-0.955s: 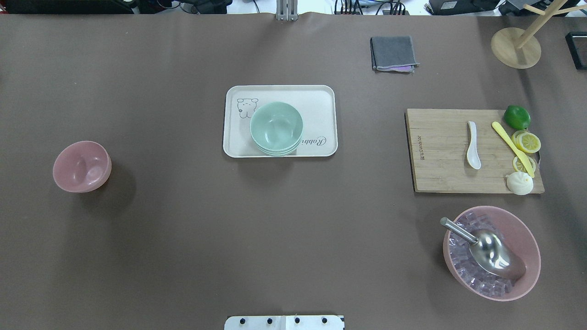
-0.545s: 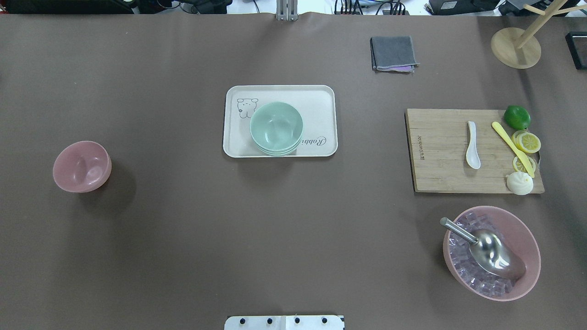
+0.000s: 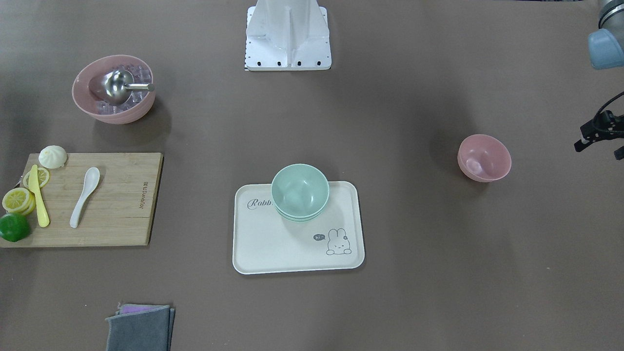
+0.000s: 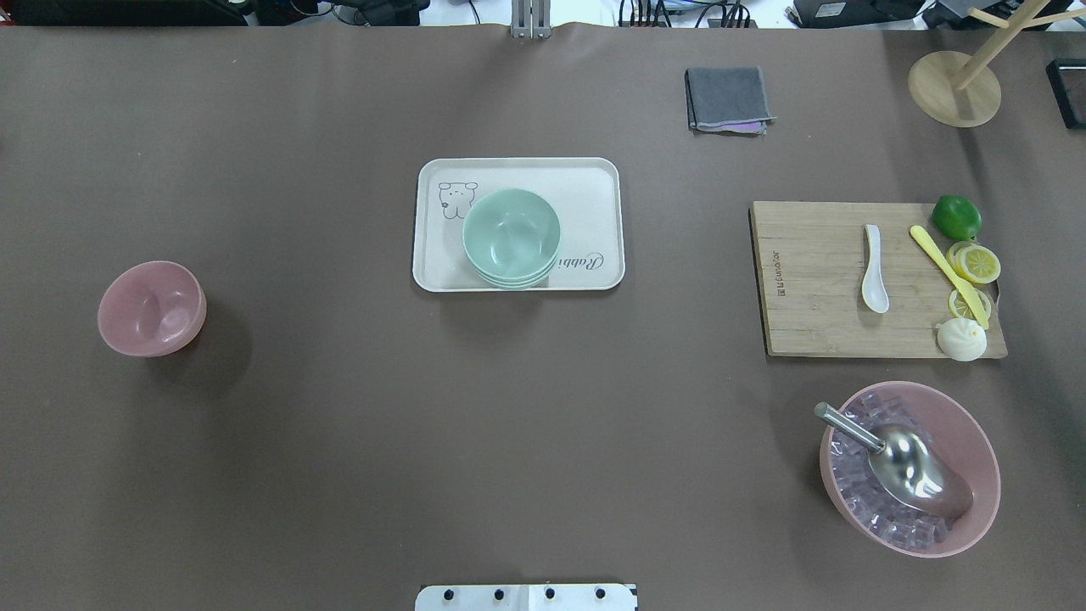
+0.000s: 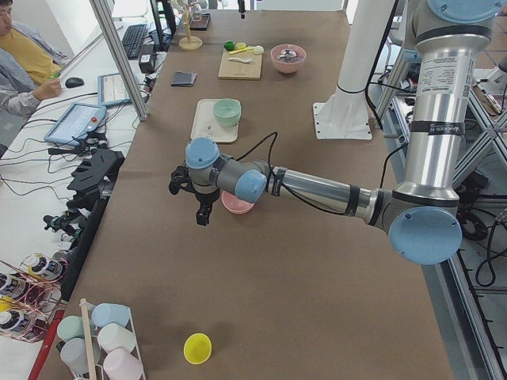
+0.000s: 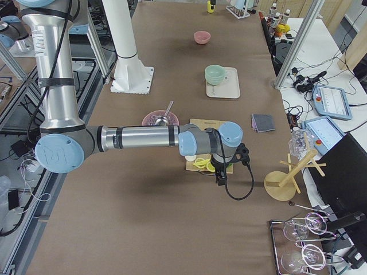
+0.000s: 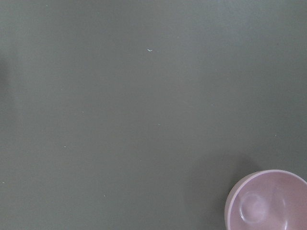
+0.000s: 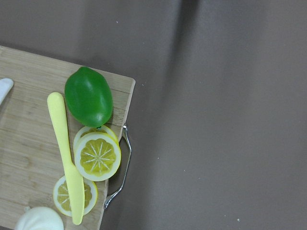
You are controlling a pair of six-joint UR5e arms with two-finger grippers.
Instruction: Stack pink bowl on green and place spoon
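The small pink bowl (image 4: 151,307) stands empty on the table at the left; it also shows in the left wrist view (image 7: 266,200). The stacked green bowls (image 4: 512,236) sit on a cream tray (image 4: 594,187) at the middle. The white spoon (image 4: 874,267) lies on a wooden cutting board (image 4: 806,280) at the right. My left gripper (image 3: 598,150) hovers open and empty beyond the pink bowl (image 3: 484,158), off the overhead view. My right gripper (image 6: 221,175) hangs past the board's outer edge; I cannot tell whether it is open or shut.
On the board lie a lime (image 4: 957,217), lemon slices (image 4: 976,263), a yellow knife (image 4: 946,271) and a bun (image 4: 961,339). A large pink bowl (image 4: 976,428) holds ice and a metal scoop (image 4: 912,471). A grey cloth (image 4: 728,99) and a wooden stand (image 4: 954,89) sit at the back.
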